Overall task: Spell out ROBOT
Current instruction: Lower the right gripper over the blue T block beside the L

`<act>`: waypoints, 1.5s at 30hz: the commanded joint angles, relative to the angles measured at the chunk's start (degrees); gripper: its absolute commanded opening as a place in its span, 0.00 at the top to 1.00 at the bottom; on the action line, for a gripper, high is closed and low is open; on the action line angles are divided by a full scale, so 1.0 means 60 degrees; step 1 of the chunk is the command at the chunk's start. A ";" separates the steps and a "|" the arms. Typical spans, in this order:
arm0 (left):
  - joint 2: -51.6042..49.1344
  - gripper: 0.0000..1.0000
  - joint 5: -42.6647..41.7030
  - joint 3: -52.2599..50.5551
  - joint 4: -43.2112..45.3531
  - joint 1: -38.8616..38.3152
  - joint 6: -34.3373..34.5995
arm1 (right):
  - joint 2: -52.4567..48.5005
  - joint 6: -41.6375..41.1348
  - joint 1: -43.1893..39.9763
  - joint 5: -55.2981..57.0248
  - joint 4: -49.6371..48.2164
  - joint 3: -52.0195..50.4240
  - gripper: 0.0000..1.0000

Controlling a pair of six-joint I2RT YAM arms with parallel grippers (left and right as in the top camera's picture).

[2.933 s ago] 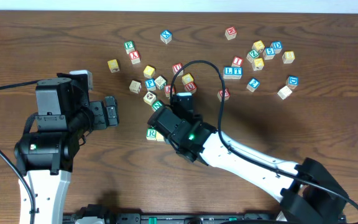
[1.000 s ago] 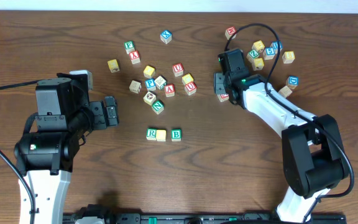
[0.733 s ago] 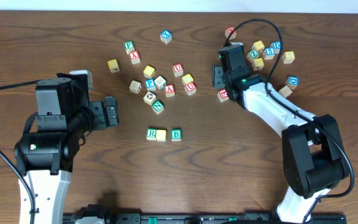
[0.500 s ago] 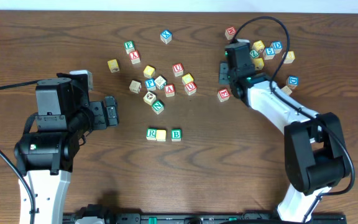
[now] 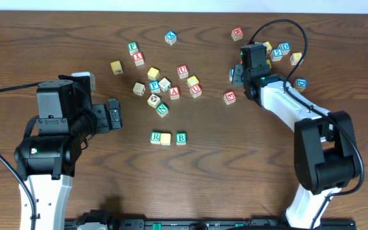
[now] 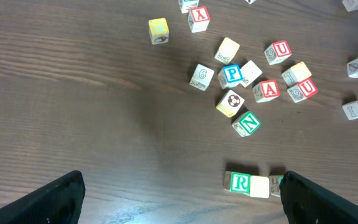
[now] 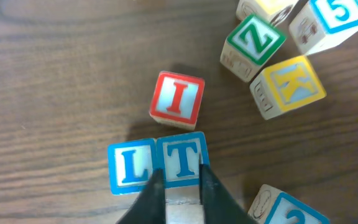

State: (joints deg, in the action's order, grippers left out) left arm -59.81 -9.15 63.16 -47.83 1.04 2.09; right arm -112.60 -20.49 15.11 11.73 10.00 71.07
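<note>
Overhead view: dark wooden table. A row of three lies near its centre: green-printed R wooden cube, yellow-faced wooden cube touching it, green-printed B wooden cube just beside.
Change, right arm: earlier low over the row beside the R cube. It has since swung to the right-hand cluster, a second ago by the red-printed E cube, and is now farther back over the L and T pair.
Change, right fingers: drawn in from a wider gap.
Change, row and left arm: as they were a second ago.
Right wrist view: blue-printed T wooden cube flat on the table, its side touching the blue-printed L cube. The red-printed I cube lies just beyond.
Right gripper: fingers narrow, close by the T cube, not clamped on it.
Left gripper: fingers spread wide, nothing between, well apart from the row.
</note>
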 commanded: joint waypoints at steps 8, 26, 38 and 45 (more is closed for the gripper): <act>-0.0007 0.01 -0.0120 0.0200 -0.0022 0.0047 -0.0058 | -0.0382 -0.0117 -0.0022 0.0178 -0.0124 0.0029 0.99; -0.0007 0.02 -0.0120 0.0200 -0.0022 0.0047 -0.0058 | -0.0382 -0.0102 -0.0029 0.0382 -0.0601 0.0029 0.99; -0.0007 0.01 -0.0120 0.0200 -0.0022 0.0047 -0.0058 | -0.0510 -0.0007 -0.0091 0.0630 -0.0317 0.0029 0.99; -0.0007 0.01 -0.0120 0.0200 -0.0022 0.0047 -0.0058 | -0.0514 -0.0007 -0.0091 0.0634 0.0182 0.0029 0.99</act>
State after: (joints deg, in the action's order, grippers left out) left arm -59.81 -9.15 63.16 -47.81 1.04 2.09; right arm -114.54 -20.78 15.00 14.41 10.41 71.07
